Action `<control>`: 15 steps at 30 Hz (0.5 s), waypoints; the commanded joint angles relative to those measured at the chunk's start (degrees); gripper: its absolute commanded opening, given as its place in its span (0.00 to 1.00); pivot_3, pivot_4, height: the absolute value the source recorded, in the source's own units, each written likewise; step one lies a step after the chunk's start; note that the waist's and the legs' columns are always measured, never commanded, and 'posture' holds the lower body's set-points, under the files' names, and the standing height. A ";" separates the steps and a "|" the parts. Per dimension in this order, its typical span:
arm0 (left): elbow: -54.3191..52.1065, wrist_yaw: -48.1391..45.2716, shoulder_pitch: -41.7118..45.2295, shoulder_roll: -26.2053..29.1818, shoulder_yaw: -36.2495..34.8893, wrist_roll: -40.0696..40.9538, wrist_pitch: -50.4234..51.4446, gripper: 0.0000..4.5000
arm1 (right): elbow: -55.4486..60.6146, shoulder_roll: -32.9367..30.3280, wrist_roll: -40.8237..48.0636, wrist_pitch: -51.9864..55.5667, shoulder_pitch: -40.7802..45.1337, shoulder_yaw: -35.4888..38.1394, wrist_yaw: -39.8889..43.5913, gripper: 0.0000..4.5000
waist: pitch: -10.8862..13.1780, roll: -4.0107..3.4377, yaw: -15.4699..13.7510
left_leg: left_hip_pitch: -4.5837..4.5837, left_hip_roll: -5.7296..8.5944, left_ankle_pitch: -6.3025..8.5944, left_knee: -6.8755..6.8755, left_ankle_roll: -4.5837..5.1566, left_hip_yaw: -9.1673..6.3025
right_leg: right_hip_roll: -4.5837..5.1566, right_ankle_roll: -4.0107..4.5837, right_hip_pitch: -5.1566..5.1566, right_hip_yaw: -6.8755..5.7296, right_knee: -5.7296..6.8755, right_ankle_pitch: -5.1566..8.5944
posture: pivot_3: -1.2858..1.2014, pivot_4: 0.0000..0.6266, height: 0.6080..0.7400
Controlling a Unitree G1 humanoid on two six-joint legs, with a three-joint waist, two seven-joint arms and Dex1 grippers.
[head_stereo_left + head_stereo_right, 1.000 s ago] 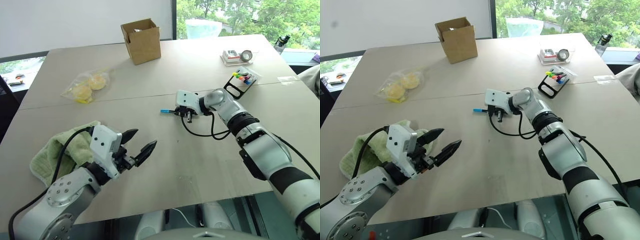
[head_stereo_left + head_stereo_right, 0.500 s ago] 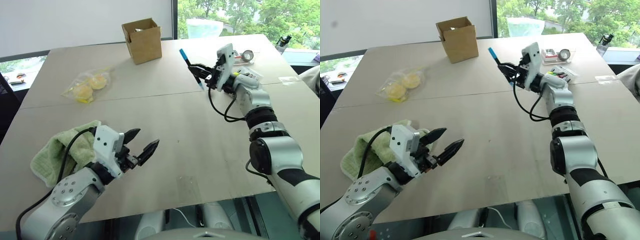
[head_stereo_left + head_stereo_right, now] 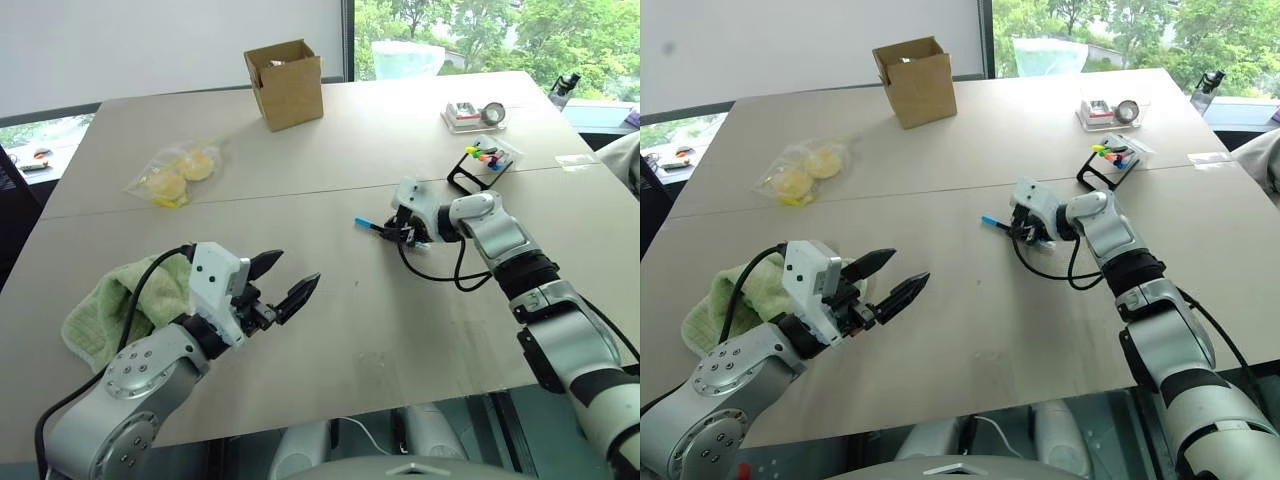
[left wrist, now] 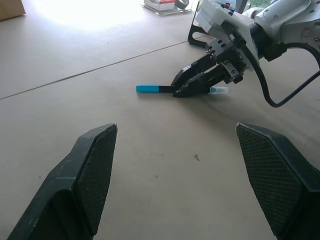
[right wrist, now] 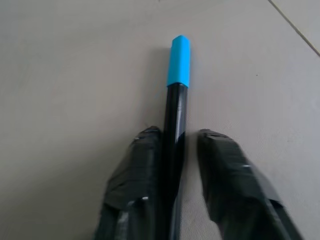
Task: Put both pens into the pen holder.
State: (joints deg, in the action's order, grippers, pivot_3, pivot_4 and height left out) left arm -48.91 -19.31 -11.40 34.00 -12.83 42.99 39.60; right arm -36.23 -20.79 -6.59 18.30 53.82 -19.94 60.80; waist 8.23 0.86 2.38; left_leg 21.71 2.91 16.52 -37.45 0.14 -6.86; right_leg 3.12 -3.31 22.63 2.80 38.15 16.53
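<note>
The left claw [image 3: 282,282] hovers over the surface [image 3: 330,330] with its fingers spread wide apart and nothing between them; a green cloth [image 3: 115,310] lies just behind it. Well ahead of it and to its right, the right claw [image 5: 172,150] sits low on the surface, its fingers slightly parted around the blue-ended pen [image 5: 176,100]: one finger touches the barrel, the other stands just off it. The pen lies flat on the surface. Beyond the right claw, the pen holder [image 3: 485,160] leans on its black stand.
</note>
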 commanded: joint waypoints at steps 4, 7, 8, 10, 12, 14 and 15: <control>-1.81 0.10 -0.87 -0.56 1.04 -0.55 -0.92 0.87 | -5.82 0.73 -6.95 3.34 4.95 -6.35 1.29 0.88 | 0.01 -0.02 0.09 | 0.03 0.00 0.00 0.04 0.00 0.00 | 0.00 0.00 0.04 0.00 -0.04 0.00 | 0.52 0.24 1.00; -2.07 0.15 -1.45 -0.85 1.76 -1.26 -1.26 0.87 | -6.43 2.61 -7.96 9.33 8.38 -8.54 4.21 0.88 | -0.01 0.00 0.04 | 0.01 0.00 0.00 0.04 0.00 -0.01 | 0.00 0.00 0.04 0.01 -0.04 0.00 | 0.52 0.24 1.00; -2.10 0.18 -1.52 -0.95 1.88 -1.38 -1.32 0.87 | -6.41 3.29 -8.94 11.18 9.28 -9.55 4.24 0.88 | -0.01 -0.01 0.02 | 0.01 0.00 0.00 0.03 0.00 -0.02 | 0.00 0.01 0.03 0.00 -0.03 0.00 | 0.52 0.24 1.00; -2.21 0.21 -1.81 -1.19 2.14 -1.72 -1.49 0.87 | -5.95 5.28 -8.72 16.83 10.64 -10.14 5.69 0.88 | -0.02 -0.02 0.02 | 0.01 0.00 0.00 0.03 0.00 -0.03 | 0.00 0.01 0.03 -0.01 -0.02 0.00 | 0.52 0.24 1.00; -2.36 0.31 -2.08 -1.45 2.47 -2.07 -1.63 0.87 | -5.92 7.26 -8.97 22.01 11.65 -10.23 5.06 0.88 | -0.02 -0.02 0.12 | 0.01 0.00 0.00 0.03 -0.01 -0.04 | 0.00 0.01 0.04 0.00 -0.01 0.00 | 0.52 0.24 1.00; -2.62 0.48 -2.49 -1.84 2.81 -2.40 -1.74 0.87 | -5.89 9.32 -9.19 28.27 12.50 -10.99 5.33 0.88 | -0.05 -0.03 0.22 | 0.01 -0.01 0.01 0.07 -0.01 -0.05 | -0.01 0.01 0.06 0.01 -0.02 0.00 | 0.52 0.24 1.00; -2.74 0.49 -2.72 -2.01 2.91 -2.55 -1.80 0.87 | -5.93 10.27 -9.07 31.14 13.00 -10.97 5.29 0.88 | -0.05 -0.04 0.31 | 0.01 0.00 0.01 0.08 -0.02 -0.06 | -0.01 0.01 0.08 0.03 -0.03 0.00 | 0.52 0.24 1.00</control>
State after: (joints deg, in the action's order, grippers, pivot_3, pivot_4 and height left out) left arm -49.01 -18.97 -13.88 32.14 -10.46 40.71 39.05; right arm -41.58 -13.30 -16.14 44.43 67.81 -28.37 64.48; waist 8.18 0.82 2.69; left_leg 21.72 2.90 16.53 -37.35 0.12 -6.91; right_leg 3.11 -3.30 22.72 2.84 38.12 16.53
